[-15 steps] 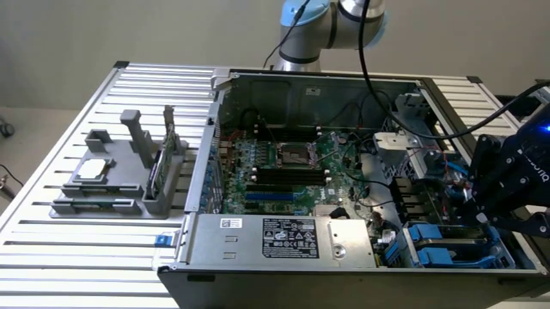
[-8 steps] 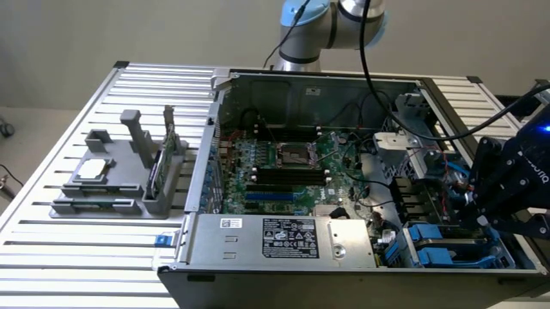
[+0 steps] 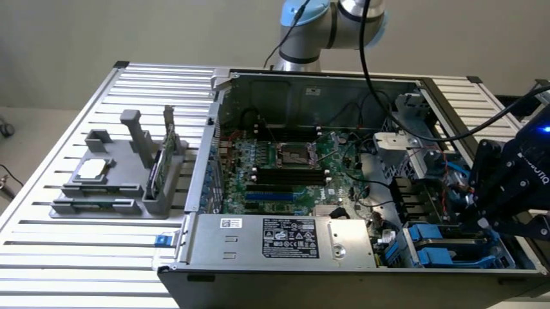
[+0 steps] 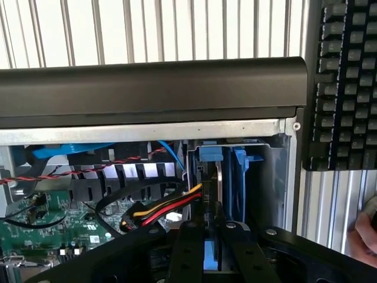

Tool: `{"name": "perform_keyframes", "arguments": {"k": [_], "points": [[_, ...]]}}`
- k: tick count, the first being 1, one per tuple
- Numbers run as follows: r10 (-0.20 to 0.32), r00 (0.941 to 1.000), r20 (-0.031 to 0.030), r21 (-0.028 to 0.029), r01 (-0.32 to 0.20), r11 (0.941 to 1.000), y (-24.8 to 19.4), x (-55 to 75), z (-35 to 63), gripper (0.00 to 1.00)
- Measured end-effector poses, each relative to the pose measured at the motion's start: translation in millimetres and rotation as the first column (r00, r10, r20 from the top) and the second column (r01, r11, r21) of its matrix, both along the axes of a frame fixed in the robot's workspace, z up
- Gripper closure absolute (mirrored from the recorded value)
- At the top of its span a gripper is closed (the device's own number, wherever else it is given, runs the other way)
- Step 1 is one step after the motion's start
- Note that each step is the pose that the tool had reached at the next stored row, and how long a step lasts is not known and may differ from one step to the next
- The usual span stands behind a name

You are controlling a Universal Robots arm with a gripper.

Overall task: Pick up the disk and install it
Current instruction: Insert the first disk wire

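Now, claw (image 4: pixel 213 234): narrow, its fingers (image 4: pixel 189 250) clamp the disk (image 4: pixel 235 183) by both faces.
Disk place: upright in the drive bay (image 4: pixel 270 183), near corner of the computer case (image 3: pixel 344 291), the exterior view's right.

The computer case (image 3: pixel 344 286) sits on the slatted table (image 3: pixel 94 257), toward the table's edge at the exterior view's right. A parts rack (image 3: pixel 112 187) stands on the table at the exterior view's left of the case. Inside the case, the motherboard (image 3: pixel 284 167) lies flat in the middle. The power supply (image 3: pixel 284 238) lies along the near wall. The disk (image 4: pixel 219 188) stands on edge in the drive bay (image 3: pixel 438 248) at the near corner on the exterior view's right, clasped by the gripper (image 4: pixel 212 230). A keyboard (image 4: pixel 347 82) lies on the table just outside that corner.
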State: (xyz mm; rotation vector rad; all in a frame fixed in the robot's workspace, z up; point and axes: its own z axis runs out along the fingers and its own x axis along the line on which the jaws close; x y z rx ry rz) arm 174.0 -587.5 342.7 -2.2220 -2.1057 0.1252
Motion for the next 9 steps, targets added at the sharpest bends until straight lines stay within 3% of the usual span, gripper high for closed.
{"name": "perform_keyframes", "arguments": {"k": [5,9], "points": [[-0.001,1.0,-0.0096,-0.0087,0.001,1.0,2.8,0.0,-0.3,0.84],[-0.001,0.9999,-0.0139,-0.0143,0.001,0.9999,5.8,0.0,-0.6,0.84]]}}
